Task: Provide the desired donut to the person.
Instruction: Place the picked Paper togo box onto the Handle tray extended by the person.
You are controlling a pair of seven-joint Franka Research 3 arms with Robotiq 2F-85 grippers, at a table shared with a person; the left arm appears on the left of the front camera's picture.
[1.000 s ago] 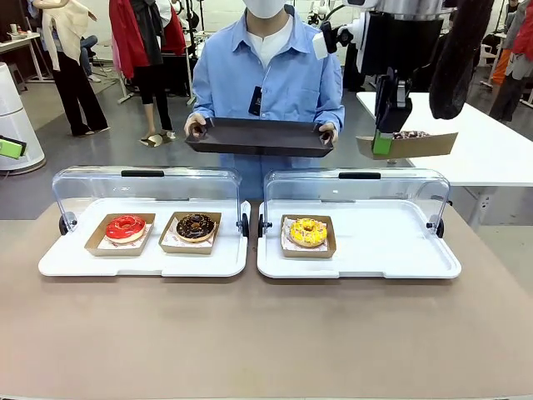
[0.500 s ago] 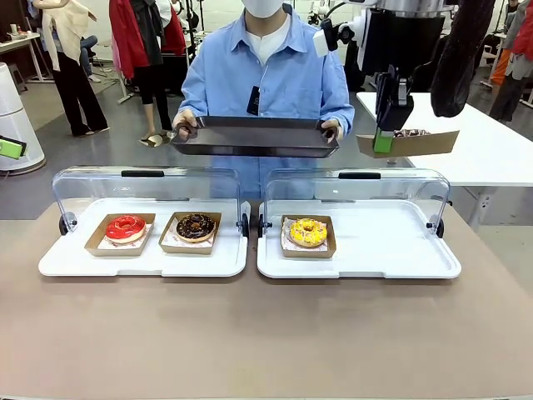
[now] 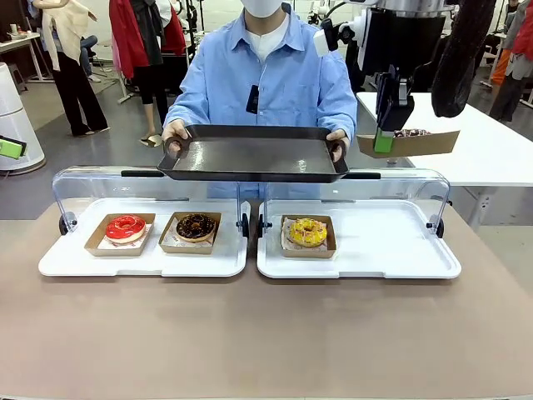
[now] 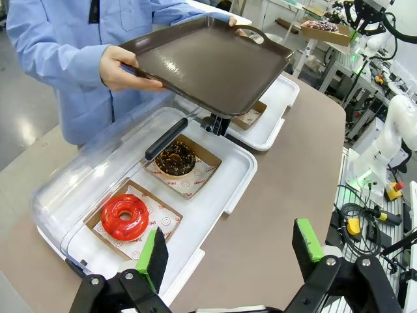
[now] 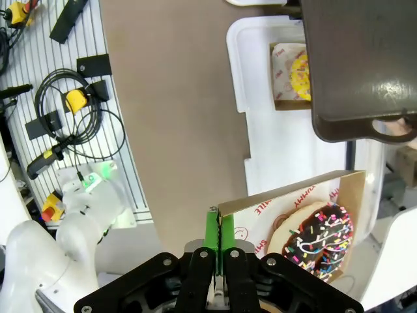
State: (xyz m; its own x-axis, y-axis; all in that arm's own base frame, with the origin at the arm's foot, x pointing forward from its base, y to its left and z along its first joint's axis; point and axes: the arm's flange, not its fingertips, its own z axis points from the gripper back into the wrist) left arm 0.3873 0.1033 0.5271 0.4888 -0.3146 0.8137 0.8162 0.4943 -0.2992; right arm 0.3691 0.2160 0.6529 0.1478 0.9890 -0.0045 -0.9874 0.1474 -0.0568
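Sprinkled chocolate donut [image 5: 322, 235] sits in an open cardboard tray [image 5: 293, 195] held in the air over the right end of the desk [image 3: 250, 333]. The right gripper [image 5: 217, 225] holds that tray by one side wall, green pads pressed together on the card. In the front view the tray hangs level, above and behind the right display case [image 3: 358, 271].

Nearest the robot, the left gripper [image 4: 229, 246] hovers over the desk edge with its fingers spread wide and nothing between them.

Two white display cases stand side by side across the middle of the desk, their clear lids [image 3: 146, 187] rolled back to the far side. The left display case [image 3: 141, 268] holds a red-glazed donut [image 3: 125, 227] and, just beside it, a speckled chocolate donut [image 3: 196, 226], each in its own cardboard tray. The right display case holds a yellow donut [image 3: 308, 232] at its left end, and the rest of its floor is bare.

Beyond the cases the person [image 3: 266, 75] stands at the far edge and holds out a dark serving tray [image 3: 254, 154] with both hands [image 3: 173, 133], one on each end. It hangs above the rolled-back lids, spans the gap between the two cases and hides part of both lids from the front. Its right end lies close to the held cardboard tray but apart from it.
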